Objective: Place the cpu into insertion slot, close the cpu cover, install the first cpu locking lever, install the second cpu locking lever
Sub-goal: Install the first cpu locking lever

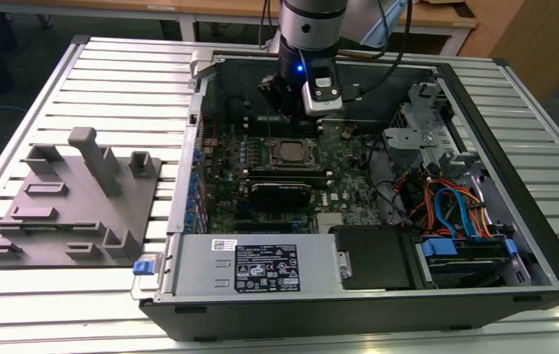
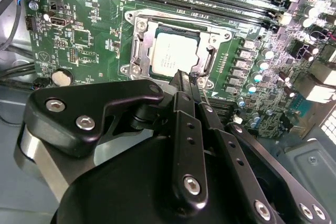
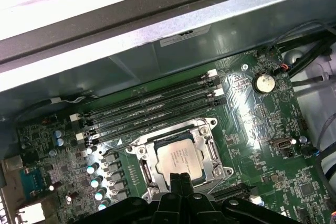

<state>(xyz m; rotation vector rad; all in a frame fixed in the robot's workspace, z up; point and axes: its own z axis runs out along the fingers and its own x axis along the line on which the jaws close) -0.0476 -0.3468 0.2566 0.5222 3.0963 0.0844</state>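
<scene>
The cpu (image 2: 170,53) (image 3: 178,158) (image 1: 293,153), a small square chip with a silver-grey top, lies flat in the insertion slot (image 2: 174,29) on the green motherboard. The silver cpu cover (image 2: 137,45) (image 3: 211,153) lies folded down around it, and the chip shows through its window. One thin lever rod stands up at the socket's side; I cannot tell whether the other is latched. My gripper (image 2: 185,77) (image 3: 178,178) (image 1: 282,112) hangs just above the socket's edge, shut with its fingertips pressed together and nothing between them.
The open computer case (image 1: 545,243) lies on a slatted metal table. A grey power supply box (image 1: 250,269) fills its near side, and coloured cables (image 1: 447,206) lie at the exterior view's right. A long black card (image 1: 279,193) and memory slots (image 3: 152,108) flank the socket. A grey fixture block (image 1: 73,199) lies outside the case.
</scene>
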